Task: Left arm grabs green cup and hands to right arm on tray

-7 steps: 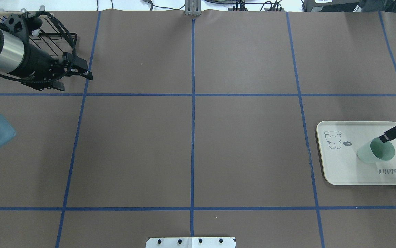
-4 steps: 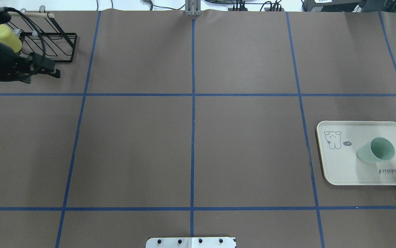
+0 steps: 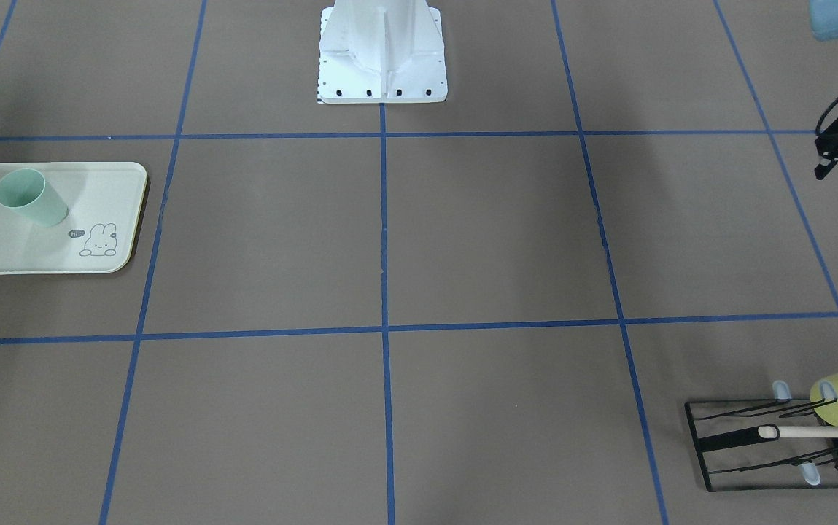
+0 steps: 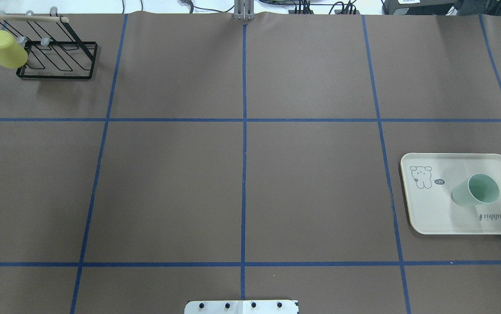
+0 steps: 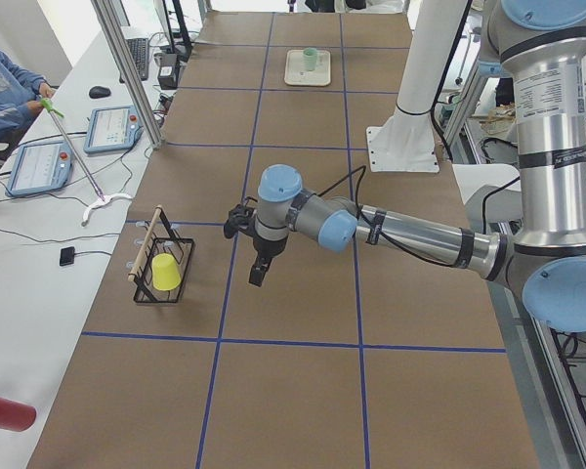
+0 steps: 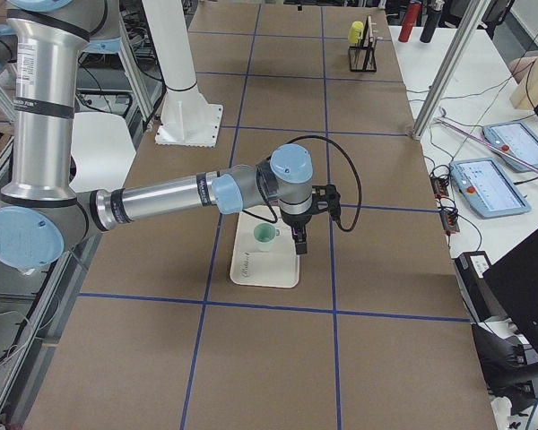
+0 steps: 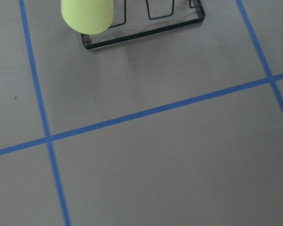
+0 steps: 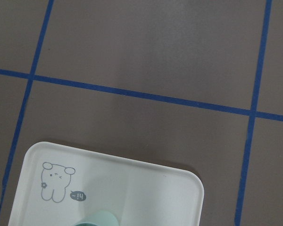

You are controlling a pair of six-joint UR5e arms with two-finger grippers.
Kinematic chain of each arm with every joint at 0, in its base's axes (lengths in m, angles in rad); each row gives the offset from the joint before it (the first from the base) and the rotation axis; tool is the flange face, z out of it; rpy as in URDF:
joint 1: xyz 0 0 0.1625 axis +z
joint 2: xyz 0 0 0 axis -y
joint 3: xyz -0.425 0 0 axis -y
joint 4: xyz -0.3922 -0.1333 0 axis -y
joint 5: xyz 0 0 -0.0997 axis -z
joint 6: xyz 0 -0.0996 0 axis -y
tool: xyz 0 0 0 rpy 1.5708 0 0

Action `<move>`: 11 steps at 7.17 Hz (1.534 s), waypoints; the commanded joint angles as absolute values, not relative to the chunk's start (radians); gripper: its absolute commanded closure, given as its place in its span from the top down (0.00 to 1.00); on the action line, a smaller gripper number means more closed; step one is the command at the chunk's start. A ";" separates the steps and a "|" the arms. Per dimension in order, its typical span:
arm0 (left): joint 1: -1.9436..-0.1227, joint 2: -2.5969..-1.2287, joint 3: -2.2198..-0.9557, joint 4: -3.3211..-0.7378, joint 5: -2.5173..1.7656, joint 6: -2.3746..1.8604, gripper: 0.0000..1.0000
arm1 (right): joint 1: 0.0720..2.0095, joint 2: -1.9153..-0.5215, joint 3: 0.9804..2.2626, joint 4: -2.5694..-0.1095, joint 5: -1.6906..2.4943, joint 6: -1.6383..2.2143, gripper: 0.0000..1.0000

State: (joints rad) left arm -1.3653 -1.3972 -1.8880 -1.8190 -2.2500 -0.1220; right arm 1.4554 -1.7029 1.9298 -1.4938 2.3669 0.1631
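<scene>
The green cup [image 4: 476,190] stands upright on the tray [image 4: 433,213] at the table's right; it also shows in the front view [image 3: 28,197]. Nothing touches it. My right gripper [image 6: 299,242] hangs just beside the cup [image 6: 265,235] in the right side view; it is open. Its wrist view shows the tray [image 8: 132,188] and the cup's rim [image 8: 96,219]. My left gripper [image 3: 836,157] is at the far left of the table, cut off by the view's edge, and it is open; it also shows in the left side view [image 5: 259,269].
A black wire rack [image 4: 56,59] stands at the far left corner with a yellow-green cup [image 4: 7,49] on it. Both show in the left wrist view, the cup [image 7: 87,14] in front of the rack [image 7: 141,33]. The robot base [image 3: 382,55] sits mid-table.
Both arms have drawn back out of the overhead view. The right gripper left the cup's rim and moved off to the right. The cup stayed on the tray.
</scene>
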 commanded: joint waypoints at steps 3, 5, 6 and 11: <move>-1.505 -1.419 -1.767 -1.677 -2.408 -0.026 1.00 | 1.497 -1.726 1.916 -1.525 2.356 0.112 1.00; -1.528 -1.453 -1.776 -1.568 -2.405 -0.020 1.00 | 1.480 -1.712 1.890 -1.551 2.356 0.110 1.00; -1.526 -1.453 -1.782 -1.563 -2.405 -0.020 1.00 | 1.471 -1.710 1.890 -1.566 2.356 0.109 1.00; -1.568 -1.448 -1.839 -1.491 -2.405 -0.017 1.00 | 1.476 -1.710 1.884 -1.603 2.330 0.074 1.00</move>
State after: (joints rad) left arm -1.5628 -1.4547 -1.8283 -1.4926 -2.4065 -0.0171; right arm 1.4674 -1.7109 1.8819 -1.5849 2.3309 0.0822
